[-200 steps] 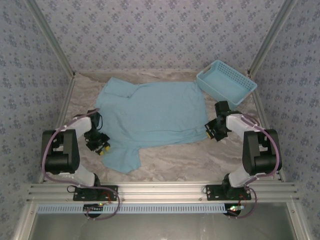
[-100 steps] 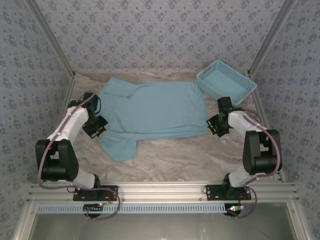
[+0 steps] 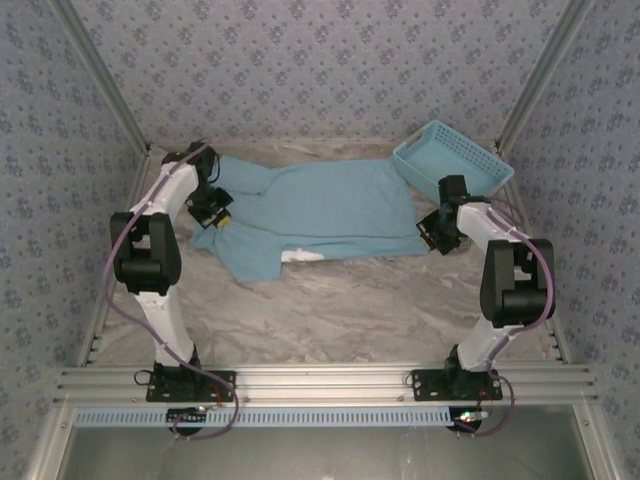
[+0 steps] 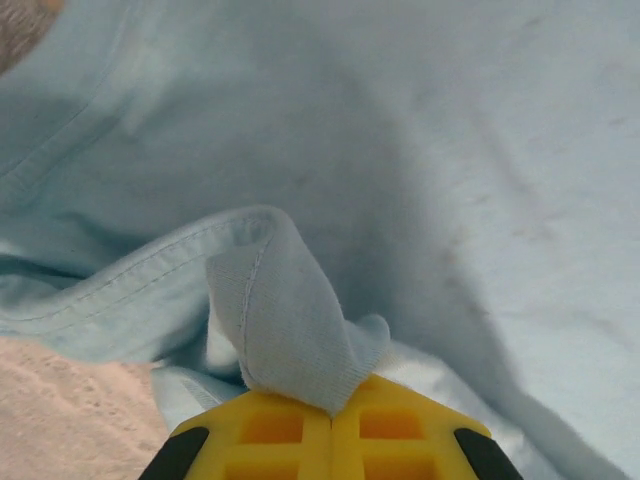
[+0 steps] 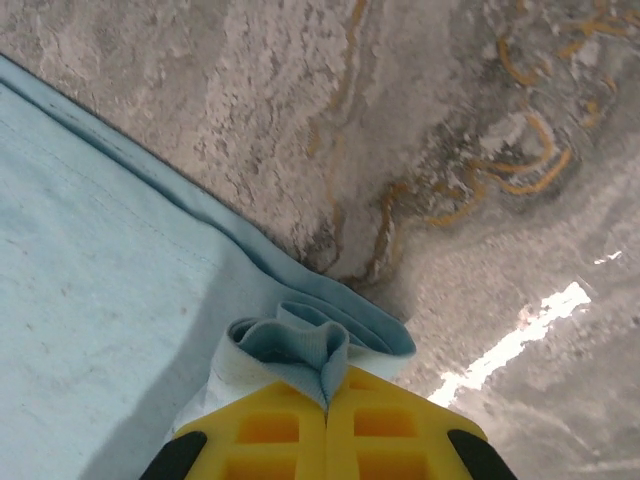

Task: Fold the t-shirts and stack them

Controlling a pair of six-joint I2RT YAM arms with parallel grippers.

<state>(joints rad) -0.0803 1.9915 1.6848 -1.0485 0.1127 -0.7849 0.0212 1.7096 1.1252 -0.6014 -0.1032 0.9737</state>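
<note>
Shirt: the light sky-blue soft cotton short-sleeved t-shirt (image 3: 330, 205) lies spread across the far half of the grey marbled tabletop (image 3: 350, 310), toward 12 o'clock from the arm bases. Its near edge is bunched and doubled over, and a white patch peeks out of that fold at the shirt's 6 o'clock.

Left gripper: the left gripper (image 3: 213, 215) sits at the shirt's 9 o'clock side. In the left wrist view, the yellow fingers of this gripper (image 4: 330, 415) are pressed together, pinching a peaked tuft of blue fabric, with a stitched hem curling just beside it.

Right gripper: the right gripper (image 3: 432, 232) is at the shirt's 3 o'clock corner. In the right wrist view, this gripper (image 5: 328, 400) has its yellow fingers clamped on a rolled bit of hem, right where cloth meets bare table.

Basket: the rigid light-blue plastic lattice basket (image 3: 455, 165) stands at about 1 o'clock, just beyond the shirt's far right corner, tilted against the wall.

Done, by my read: both sides are gripped and a first fold looks underway, with the near part lifted onto the body.

Left to do: that fold needs laying flat, then the sleeves and further folds. Nothing is stacked yet, and there's one shirt in sight.
</note>
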